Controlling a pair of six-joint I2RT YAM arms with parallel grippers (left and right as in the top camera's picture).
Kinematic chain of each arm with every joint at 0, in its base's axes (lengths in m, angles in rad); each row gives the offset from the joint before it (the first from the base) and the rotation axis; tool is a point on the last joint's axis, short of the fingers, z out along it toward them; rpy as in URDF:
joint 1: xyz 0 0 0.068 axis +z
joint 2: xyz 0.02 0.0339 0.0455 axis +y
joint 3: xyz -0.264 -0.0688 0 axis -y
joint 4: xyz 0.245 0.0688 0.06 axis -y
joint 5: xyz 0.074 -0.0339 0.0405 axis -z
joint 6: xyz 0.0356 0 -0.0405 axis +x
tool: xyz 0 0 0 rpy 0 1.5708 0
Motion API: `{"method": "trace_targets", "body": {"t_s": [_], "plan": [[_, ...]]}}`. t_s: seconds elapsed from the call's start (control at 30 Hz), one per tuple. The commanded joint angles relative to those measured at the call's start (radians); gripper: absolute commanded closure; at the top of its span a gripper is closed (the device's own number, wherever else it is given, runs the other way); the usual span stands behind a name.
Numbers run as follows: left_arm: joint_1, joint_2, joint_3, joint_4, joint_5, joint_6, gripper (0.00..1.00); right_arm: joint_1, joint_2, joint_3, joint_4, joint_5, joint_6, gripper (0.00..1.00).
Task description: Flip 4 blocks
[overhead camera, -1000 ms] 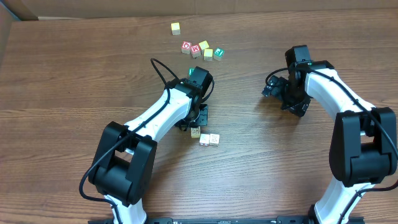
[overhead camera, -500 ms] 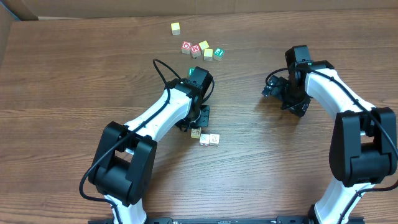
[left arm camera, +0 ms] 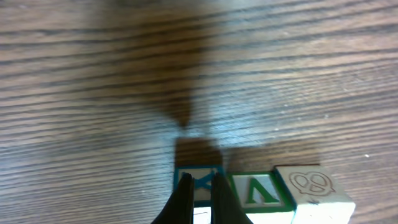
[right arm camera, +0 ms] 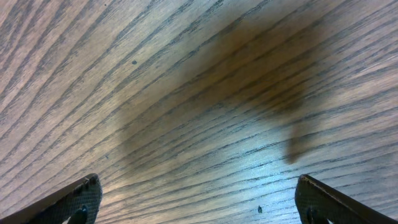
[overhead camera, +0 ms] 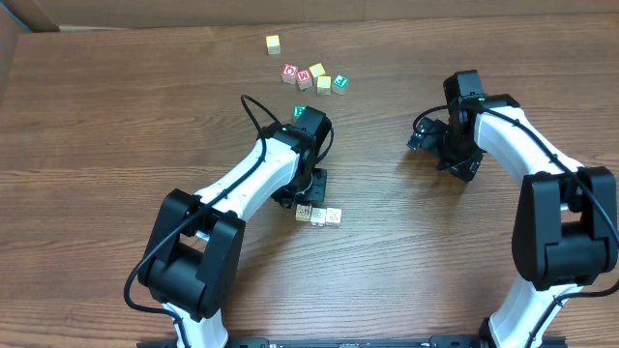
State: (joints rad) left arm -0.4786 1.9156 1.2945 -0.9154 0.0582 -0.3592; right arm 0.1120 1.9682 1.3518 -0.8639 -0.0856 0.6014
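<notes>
Three of the blocks point(overhead camera: 317, 216) are being shown in a tight row on the near middle of the table point(overhead camera: 116, 126), side faces touching; whether a fourth is being hidden under the arm cannot be told. In the left wrist view the blue-marked block point(left arm camera: 198, 172) is lying at the left end, the green-marked block point(left arm camera: 258, 190) in the middle, and the cream block point(left arm camera: 309, 185) with a looped mark at the right. The left gripper point(left arm camera: 201, 186) is being held clenched on nothing, its pinched tips poised over the blue-marked block; contact cannot be confirmed. The step in hand is being judged as the pushing of that end block into line with the other two, the closed fingers being used as a poker. A move away from the row is being called for next, so that the block is left as it lies without its neighbours being dragged along. The blocks are being seen as small wooden cubes, pale and matt, with coloured printed frames and softly rounded edges; the table is being seen as brown, streaked with wood grain and faintly glossy. Far off, a cluster of coloured cubes point(overhead camera: 314, 75) and a lone yellow cube point(overhead camera: 274, 43) are being left alone. At the right, the right gripper point(right arm camera: 199, 193) is being held wide apart over bare table.
</notes>
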Motion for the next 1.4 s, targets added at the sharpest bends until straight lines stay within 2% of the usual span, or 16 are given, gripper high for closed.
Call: {"method": "trace_targets", "body": {"t_s": [0.0,0.53,0.73,0.87,1.03,1.37], "plan": [[-0.006,0.005,-0.009,0.0,0.046,0.023,0.96,-0.001,-0.029,0.01,0.003,0.005,-0.007,0.0],[-0.003,-0.062,0.0,-0.015,0.026,0.013,0.96,-0.001,-0.029,0.01,0.003,0.005,-0.007,0.0],[0.01,-0.086,0.014,-0.033,-0.083,-0.064,0.96,-0.001,-0.029,0.01,0.003,0.005,-0.007,0.0],[0.045,-0.113,0.024,-0.08,-0.09,-0.095,0.96,-0.001,-0.029,0.01,0.003,0.005,-0.007,0.0],[0.077,-0.114,0.015,-0.129,-0.103,-0.087,0.96,-0.001,-0.029,0.01,0.003,0.005,-0.007,0.0],[0.08,-0.109,-0.037,-0.073,-0.083,-0.064,0.96,-0.001,-0.029,0.01,0.006,-0.032,0.0,0.0]]}}
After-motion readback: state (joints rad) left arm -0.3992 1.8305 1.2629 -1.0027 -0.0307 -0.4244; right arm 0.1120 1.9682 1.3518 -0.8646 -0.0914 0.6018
